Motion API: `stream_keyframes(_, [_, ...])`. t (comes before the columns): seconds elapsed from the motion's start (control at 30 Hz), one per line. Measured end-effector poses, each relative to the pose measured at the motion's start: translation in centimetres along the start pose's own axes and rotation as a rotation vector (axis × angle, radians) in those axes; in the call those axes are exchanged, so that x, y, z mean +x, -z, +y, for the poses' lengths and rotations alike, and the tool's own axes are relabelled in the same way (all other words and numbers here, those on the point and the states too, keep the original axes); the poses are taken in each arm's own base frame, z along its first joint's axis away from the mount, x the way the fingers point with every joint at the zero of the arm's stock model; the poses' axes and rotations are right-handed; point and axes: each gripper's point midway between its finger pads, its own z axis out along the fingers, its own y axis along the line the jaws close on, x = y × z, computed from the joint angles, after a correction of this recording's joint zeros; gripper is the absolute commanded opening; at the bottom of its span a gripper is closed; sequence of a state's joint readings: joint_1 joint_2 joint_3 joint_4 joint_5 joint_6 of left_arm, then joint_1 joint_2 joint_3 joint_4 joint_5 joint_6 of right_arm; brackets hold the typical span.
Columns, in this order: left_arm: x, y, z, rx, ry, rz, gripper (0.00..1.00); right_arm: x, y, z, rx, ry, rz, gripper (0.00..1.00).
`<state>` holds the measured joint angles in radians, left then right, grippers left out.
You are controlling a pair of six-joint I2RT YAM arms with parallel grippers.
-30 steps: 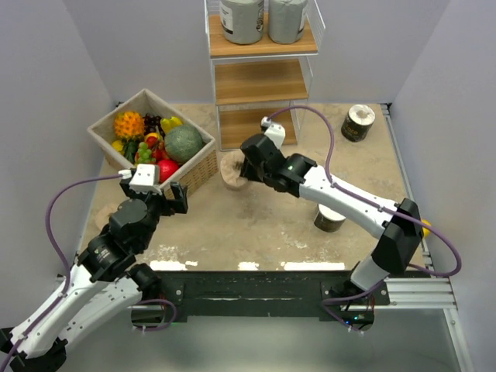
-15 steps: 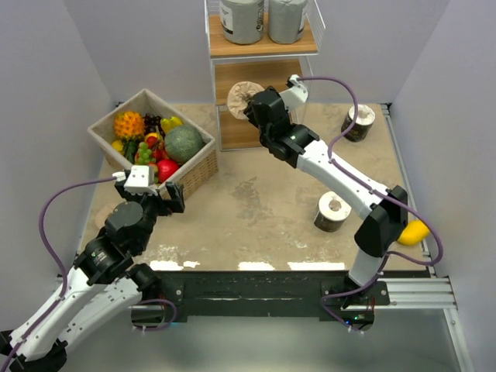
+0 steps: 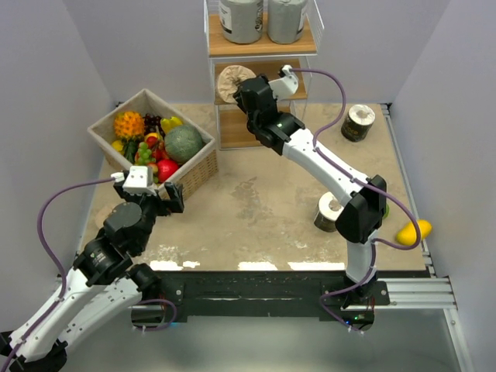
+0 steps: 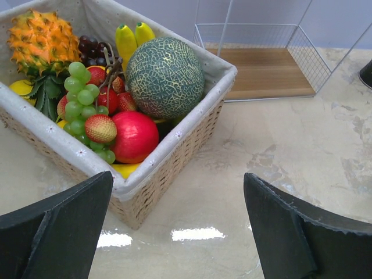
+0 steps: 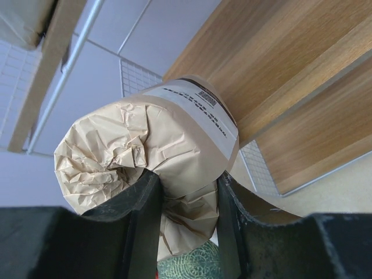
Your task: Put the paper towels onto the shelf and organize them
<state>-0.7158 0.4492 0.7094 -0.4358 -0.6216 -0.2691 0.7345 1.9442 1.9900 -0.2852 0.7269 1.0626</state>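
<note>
Right gripper point(image 5: 187, 181) clamped on a tan paper towel roll point(image 5: 157, 133), crumpled brown wrap with a printed label band, held at the shelf's point(image 3: 263, 48) middle tier, two grey rolls point(image 3: 242, 19) on the top board, left gripper point(image 4: 177, 177) wide open by the wicker fruit basket point(image 4: 174, 151).

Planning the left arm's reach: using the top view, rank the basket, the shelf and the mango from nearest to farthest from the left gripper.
1. The basket, just ahead of the left gripper, on the table's left side.
2. The shelf, farther back, at the centre rear.
3. The mango, far across at the table's right edge.
</note>
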Motion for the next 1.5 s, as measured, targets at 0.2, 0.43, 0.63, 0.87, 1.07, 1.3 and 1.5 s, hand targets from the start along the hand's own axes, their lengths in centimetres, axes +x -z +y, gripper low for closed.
stream_keyframes(0.2, [-0.1,0.0,0.0,0.001,0.002,-0.002,1.00,-1.1,-0.1,0.4,0.007,-0.063,-0.040,0.39])
stream_keyframes(0.43, [-0.1,0.1,0.0,0.001,0.002,-0.003,1.00,-1.7,-0.5,0.2,0.022,-0.124,-0.075,0.46])
stream_keyframes(0.63, [-0.1,0.1,0.0,0.001,0.002,-0.003,1.00,-0.6,-2.0,0.8,0.009,-0.146,-0.082,0.52])
stream_keyframes(0.87, [-0.1,0.1,0.0,0.001,0.002,-0.003,1.00,-0.5,-2.5,1.4,-0.007,-0.170,-0.091,0.61])
stream_keyframes(1.07, [-0.1,0.1,0.0,0.003,0.003,-0.004,1.00,-1.0,-2.6,2.1,-0.032,-0.188,-0.104,0.61])
stream_keyframes(1.3, [-0.1,0.1,0.0,0.005,0.003,-0.004,1.00,-1.5,-2.7,2.6,-0.052,-0.195,-0.118,0.60])
stream_keyframes(1.5, [-0.1,0.1,0.0,0.005,0.005,-0.006,1.00,-1.5,-2.6,2.6,-0.055,-0.184,-0.114,0.60])
